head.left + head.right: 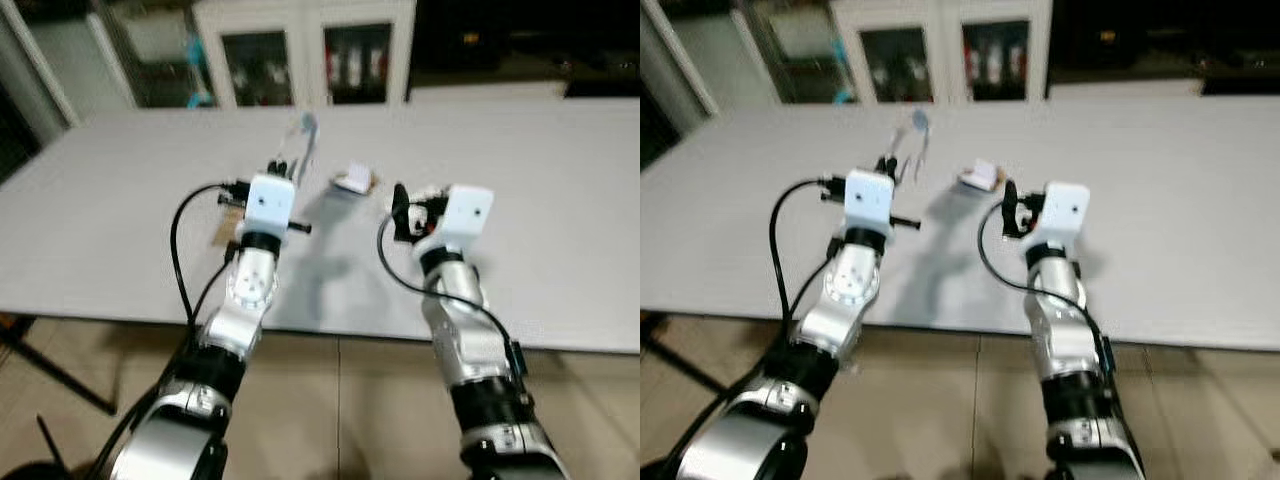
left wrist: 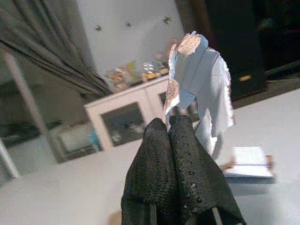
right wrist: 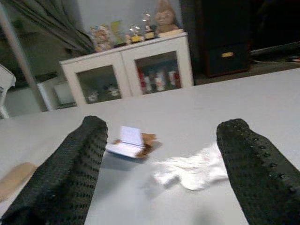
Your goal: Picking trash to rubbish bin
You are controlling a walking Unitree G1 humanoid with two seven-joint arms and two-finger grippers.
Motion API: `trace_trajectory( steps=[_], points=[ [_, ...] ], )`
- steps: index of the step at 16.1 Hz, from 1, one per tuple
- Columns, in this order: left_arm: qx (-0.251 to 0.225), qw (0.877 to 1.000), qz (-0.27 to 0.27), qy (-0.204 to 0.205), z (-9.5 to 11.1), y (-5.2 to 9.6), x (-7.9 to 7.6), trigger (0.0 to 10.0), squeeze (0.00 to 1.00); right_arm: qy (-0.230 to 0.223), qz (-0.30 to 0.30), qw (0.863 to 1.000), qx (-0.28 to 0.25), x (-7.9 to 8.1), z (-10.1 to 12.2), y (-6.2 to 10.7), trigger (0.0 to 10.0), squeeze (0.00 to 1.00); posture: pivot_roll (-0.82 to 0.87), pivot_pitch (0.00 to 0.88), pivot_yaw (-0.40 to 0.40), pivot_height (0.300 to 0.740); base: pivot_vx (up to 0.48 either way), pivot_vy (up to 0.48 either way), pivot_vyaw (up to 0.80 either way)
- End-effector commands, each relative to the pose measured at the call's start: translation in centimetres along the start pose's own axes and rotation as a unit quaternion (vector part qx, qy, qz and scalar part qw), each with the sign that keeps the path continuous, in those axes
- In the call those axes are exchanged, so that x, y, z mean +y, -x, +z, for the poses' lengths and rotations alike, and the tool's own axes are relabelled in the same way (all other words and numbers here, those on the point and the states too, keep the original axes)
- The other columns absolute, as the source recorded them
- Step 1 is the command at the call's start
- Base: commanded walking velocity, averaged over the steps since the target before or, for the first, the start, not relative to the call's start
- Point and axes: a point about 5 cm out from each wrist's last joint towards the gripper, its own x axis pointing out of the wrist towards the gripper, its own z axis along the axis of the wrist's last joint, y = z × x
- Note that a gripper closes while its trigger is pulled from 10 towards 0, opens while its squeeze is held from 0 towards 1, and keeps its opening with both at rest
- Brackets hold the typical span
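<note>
**Desk:** Where are you in the job?

**Me:** I have one piece in hand. My left gripper (image 2: 180, 129) has its fingers pressed together on a torn scrap of pale blue paper (image 2: 199, 77), and it holds the scrap up above the grey table (image 1: 560, 210), at about 11 o'clock from where I stand. I judge the pickup step done for this piece; carrying it to a bin comes next, and I see no bin from here.

**Desk:** And the right side?

**Me:** My right gripper (image 3: 161, 173) has its fingers spread wide, low over the table at about 1 o'clock. Between them, farther along the table, lie a small opened carton (image 3: 130, 143) and a crumpled white tissue (image 3: 194, 171), close together but apart. The carton sits at 12 o'clock from me.

**Desk:** Room to move?

**Me:** The near table edge (image 1: 330, 332) runs just under both forearms, with tiled floor below. The far edge lies well beyond the trash, in front of a white glass-door cabinet (image 1: 305, 50). The tabletop out to 3 o'clock is bare. For the next grab I'd ease the right gripper forward and down onto the tissue.
</note>
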Motion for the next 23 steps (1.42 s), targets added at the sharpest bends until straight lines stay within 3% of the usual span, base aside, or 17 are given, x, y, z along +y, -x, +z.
trace_trajectory(
  steps=[1,10,15,16,17,18,23],
  points=[
    [0.007,1.0,0.0,0.01,-0.1,-0.2,0.4,10.0,0.0,-0.005,0.006,1.0,0.001,0.4,0.2,-0.2,10.0,1.0,0.03,0.0,0.098,0.74,0.0,0.0,0.0],
    [0.026,1.0,-0.014,0.006,-0.5,-0.3,0.3,10.0,0.0,-0.004,0.008,1.0,0.003,0.5,0.2,-0.2,10.0,1.0,0.03,0.0,0.1,0.74,0.0,0.124,0.0],
    [0.04,0.996,-0.083,-0.013,-1.2,0.0,-0.4,10.0,0.0,-0.001,0.006,1.0,0.004,0.5,0.2,-0.2,10.0,1.0,0.03,0.0,0.101,0.74,0.0,0.0,0.0],
    [0.046,0.996,-0.081,-0.016,-1.3,0.0,-0.3,10.0,0.0,0.005,0.003,1.0,0.006,0.5,0.1,-0.2,10.0,0.51,0.03,0.0,0.101,0.74,0.0,0.0,0.0],
    [0.046,0.996,-0.081,-0.016,-1.3,0.0,-0.3,10.0,0.0,0.005,0.003,1.0,0.006,0.5,0.1,-0.2,10.0,0.51,0.03,0.0,0.101,0.74,0.0,0.0,0.0],
    [0.051,0.996,-0.076,-0.015,-1.4,0.0,-0.1,10.0,0.0,0.007,0.001,1.0,0.007,0.4,0.1,-0.2,10.0,0.0,0.03,0.0,0.101,0.74,0.33,0.0,0.0],
    [0.057,0.996,-0.072,-0.016,-1.6,-0.1,0.2,10.0,0.0,0.002,-0.006,1.0,0.007,0.3,0.1,-0.3,10.0,0.0,0.03,0.0,0.102,0.74,0.478,0.0,0.0]
  ],
)
